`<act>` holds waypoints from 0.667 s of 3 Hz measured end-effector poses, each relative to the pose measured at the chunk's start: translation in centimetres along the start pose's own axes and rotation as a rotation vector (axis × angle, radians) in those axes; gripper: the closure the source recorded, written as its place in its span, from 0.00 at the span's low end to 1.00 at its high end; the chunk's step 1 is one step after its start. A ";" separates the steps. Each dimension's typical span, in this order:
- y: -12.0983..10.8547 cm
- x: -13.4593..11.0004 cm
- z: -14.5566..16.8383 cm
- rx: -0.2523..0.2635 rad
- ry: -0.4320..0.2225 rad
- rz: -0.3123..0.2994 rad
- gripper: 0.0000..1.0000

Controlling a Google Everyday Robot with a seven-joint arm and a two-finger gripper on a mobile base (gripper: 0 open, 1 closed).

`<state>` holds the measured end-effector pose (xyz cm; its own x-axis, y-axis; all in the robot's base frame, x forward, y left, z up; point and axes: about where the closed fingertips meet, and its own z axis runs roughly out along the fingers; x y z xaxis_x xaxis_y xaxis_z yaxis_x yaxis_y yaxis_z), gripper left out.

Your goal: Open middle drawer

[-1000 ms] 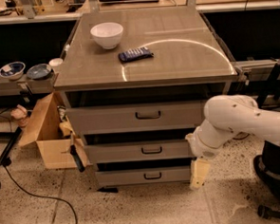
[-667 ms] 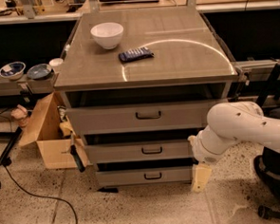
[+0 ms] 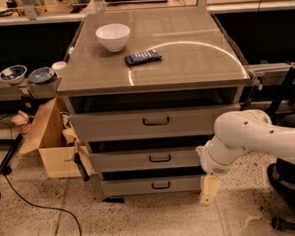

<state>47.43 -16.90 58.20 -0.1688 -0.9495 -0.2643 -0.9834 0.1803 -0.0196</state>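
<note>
Drawer handle and gripper do not line up yet, and that is what the coming move turns on. The middle drawer [image 3: 120,161] sits at the centre of the frame, second of three grey fronts under the cabinet's surface [image 3: 194,62], between the taller top drawer [image 3: 108,126] and the shorter bottom drawer [image 3: 126,187]. Its small dark handle [image 3: 160,158] lies flat, long axis running left to right across the front.

The gripper [image 3: 210,189] hangs at lower right of centre, pointing down toward the floor, just beside the right end of the bottom drawer's front and below the white wrist. From there the handle is up and to the left, well apart from it, with the right part of the drawer front between them. Whether the gripper is open or closed I cannot tell from where it hangs. I judge it must rise, swing left and turn to face the front before any pull can begin.

Compared with a second ago, the white arm [image 3: 259,138] has sunk a little in the frame and the gripper with it, ending slightly lower. The middle drawer has not moved, and the white bowl [image 3: 113,37] and blue packet [image 3: 143,57] lie as before on the surface.
</note>
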 end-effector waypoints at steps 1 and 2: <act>0.1 -0.6 2.1 -0.009 -0.009 -0.012 0.00; -0.4 -1.9 4.6 0.010 -0.020 -0.036 0.00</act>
<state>48.44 -13.98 54.30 -0.1323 -0.9501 -0.2826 -0.9881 0.1491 -0.0388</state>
